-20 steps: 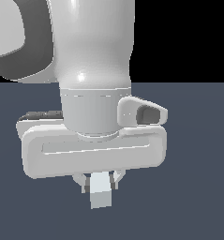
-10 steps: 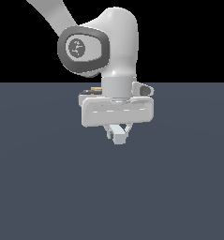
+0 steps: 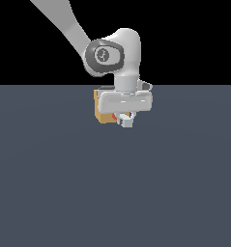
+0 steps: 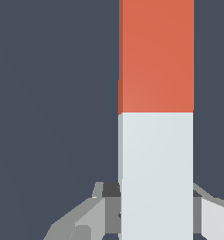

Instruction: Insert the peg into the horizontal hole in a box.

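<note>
In the wrist view, the peg (image 4: 155,93) lies between my fingers (image 4: 109,206), with its white half at the jaws and its orange-red half beyond them. My gripper (image 4: 155,208) is shut on that white end. The exterior view shows my gripper (image 3: 125,120) low over the floor, holding the peg (image 3: 127,123), of which only a white end and a speck of orange show. The tan box (image 3: 103,112) stands just behind my hand, toward the exterior view's left, and my hand covers part of it. The hole is hidden.
A flat dark grey floor (image 3: 115,193) spreads all around the box and the hand. My white arm (image 3: 59,19) slopes down from the exterior view's upper left.
My arm has carried the peg away from the camera, so the hand looks much smaller now. The tan box has come into sight right behind the hand.
</note>
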You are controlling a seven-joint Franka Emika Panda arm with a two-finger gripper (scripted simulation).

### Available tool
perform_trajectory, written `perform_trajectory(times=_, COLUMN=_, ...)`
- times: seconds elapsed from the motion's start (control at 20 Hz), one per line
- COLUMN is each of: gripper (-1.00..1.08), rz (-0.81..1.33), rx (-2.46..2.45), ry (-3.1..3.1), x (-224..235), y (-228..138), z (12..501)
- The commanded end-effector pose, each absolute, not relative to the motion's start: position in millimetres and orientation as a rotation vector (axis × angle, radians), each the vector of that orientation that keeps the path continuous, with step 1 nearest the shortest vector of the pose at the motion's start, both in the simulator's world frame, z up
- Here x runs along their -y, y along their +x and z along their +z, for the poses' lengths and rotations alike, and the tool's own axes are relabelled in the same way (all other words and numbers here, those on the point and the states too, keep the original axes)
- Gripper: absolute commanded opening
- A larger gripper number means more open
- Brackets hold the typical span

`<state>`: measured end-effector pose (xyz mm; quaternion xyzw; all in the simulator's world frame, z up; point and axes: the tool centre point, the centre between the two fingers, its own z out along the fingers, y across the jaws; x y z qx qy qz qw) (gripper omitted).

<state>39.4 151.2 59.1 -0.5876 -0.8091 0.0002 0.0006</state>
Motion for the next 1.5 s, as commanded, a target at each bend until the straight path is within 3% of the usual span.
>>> perform_trajectory(times=0.0, gripper=-1.0, rz=0.0, rx=2.55, ry=-1.835, x=-169.6, y=43.1, z=61.7)
perform_trajectory(times=0.35, gripper=-1.0, rz=0.0, rx=2.563, ry=-1.817, x=-192.2, y=47.1, z=63.6)
perform_trajectory(times=1.1, gripper=-1.0, rz=0.0, rx=2.566, ry=-1.812, x=-194.7, y=47.4, z=63.5)
perform_trajectory(times=1.45, gripper=-1.0, rz=-0.001, rx=2.566, ry=-1.812, x=-230.0, y=33.7, z=63.7)
